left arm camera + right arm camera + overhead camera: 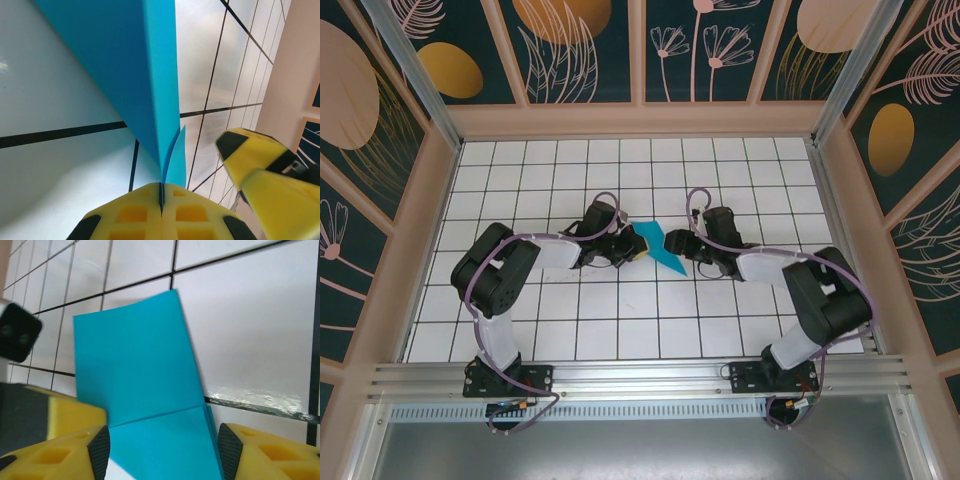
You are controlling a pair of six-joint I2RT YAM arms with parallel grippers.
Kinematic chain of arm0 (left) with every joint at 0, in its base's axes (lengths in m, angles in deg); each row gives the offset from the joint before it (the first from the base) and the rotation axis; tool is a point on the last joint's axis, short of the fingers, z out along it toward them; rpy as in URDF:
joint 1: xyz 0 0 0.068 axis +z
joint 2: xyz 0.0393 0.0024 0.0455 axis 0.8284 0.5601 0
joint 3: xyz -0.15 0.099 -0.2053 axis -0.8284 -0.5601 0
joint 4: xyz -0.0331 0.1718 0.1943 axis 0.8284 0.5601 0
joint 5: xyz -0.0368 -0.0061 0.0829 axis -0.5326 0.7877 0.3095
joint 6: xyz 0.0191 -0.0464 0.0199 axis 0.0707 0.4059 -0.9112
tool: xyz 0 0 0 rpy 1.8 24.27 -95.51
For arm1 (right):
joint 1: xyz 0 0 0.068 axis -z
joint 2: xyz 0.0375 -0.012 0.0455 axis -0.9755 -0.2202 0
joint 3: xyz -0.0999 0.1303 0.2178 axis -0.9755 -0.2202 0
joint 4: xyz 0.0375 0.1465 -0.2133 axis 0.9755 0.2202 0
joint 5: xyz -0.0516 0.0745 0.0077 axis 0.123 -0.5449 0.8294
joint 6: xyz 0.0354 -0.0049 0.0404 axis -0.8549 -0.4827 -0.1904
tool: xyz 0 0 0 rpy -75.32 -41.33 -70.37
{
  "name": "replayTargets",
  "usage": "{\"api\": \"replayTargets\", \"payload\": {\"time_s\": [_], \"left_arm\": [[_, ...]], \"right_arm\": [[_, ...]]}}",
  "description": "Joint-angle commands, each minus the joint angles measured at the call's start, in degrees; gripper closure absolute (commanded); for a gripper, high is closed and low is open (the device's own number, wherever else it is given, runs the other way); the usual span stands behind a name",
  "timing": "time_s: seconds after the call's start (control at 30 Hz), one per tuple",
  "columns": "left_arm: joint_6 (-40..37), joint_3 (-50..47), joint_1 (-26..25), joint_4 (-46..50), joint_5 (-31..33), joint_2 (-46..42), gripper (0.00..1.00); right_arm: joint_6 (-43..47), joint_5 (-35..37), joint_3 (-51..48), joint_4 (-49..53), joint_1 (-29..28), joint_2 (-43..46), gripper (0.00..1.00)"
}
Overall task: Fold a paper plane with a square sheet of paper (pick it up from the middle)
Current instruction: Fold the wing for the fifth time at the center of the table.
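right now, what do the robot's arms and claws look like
The left arm and right arm have black joints, white links and lilac cables looped alongside. The left claw and right claw have blocky yellow fingers with square recesses and black patches.

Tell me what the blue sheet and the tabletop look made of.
The blue sheet looks like thin matte paper: sharp crease, layered edges. The tabletop is hard, glossy white with black grid lines, showing glare; maybe laminate or tile, cannot tell.

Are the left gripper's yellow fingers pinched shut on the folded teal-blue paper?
Yes, the left gripper is shut, the folded teal-blue paper pinched between its fingers.
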Motion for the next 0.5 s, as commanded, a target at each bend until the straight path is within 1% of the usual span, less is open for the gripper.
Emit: {"api": "replayTargets", "payload": {"time_s": [0.0, 0.03, 0.07, 0.1, 0.13, 0.23, 0.3, 0.4, 0.47], "left_arm": [[0.6, 1.5, -0.2, 1.3, 0.6, -0.6, 0.99], [0.4, 1.7, -0.2, 1.8, 0.6, -0.7, 0.99], [0.3, 1.9, -0.2, 2.2, 0.6, -0.7, 0.99], [0.3, 1.8, -0.2, 2.2, 0.5, -0.6, 0.99], [0.3, 1.9, -0.2, 2.3, 0.4, -0.6, 0.99], [0.3, 2.3, -0.2, 2.4, -0.1, -0.3, 1.0], [0.1, 2.5, -0.2, 2.8, -0.4, -0.3, 1.0], [-0.5, 2.9, -0.1, 3.8, -0.5, -0.3, 1.0], [-0.9, 3.1, -0.1, 4.4, -0.7, -0.3, 1.0]], "right_arm": [[8.7, 8.2, -1.6, 1.7, -1.8, 3.5, 0.31], [9.8, 10.1, -1.8, 2.1, -2.5, 4.3, 0.27], [11.1, 11.5, -1.9, 2.3, -3.3, 4.9, 0.15], [12.4, 13.9, -2.3, 2.0, -4.4, 5.7, 0.06], [13.6, 16.0, -2.7, 1.4, -6.0, 6.5, 0.01], [19.7, 22.0, -5.1, -2.6, -10.4, 8.7, 0.01], [24.1, 24.3, -8.4, -8.0, -12.4, 10.0, 0.03], [28.9, 24.2, -12.7, -13.2, -13.4, 12.2, 0.11], [31.0, 22.8, -15.0, -15.5, -13.5, 13.5, 0.16]]}}
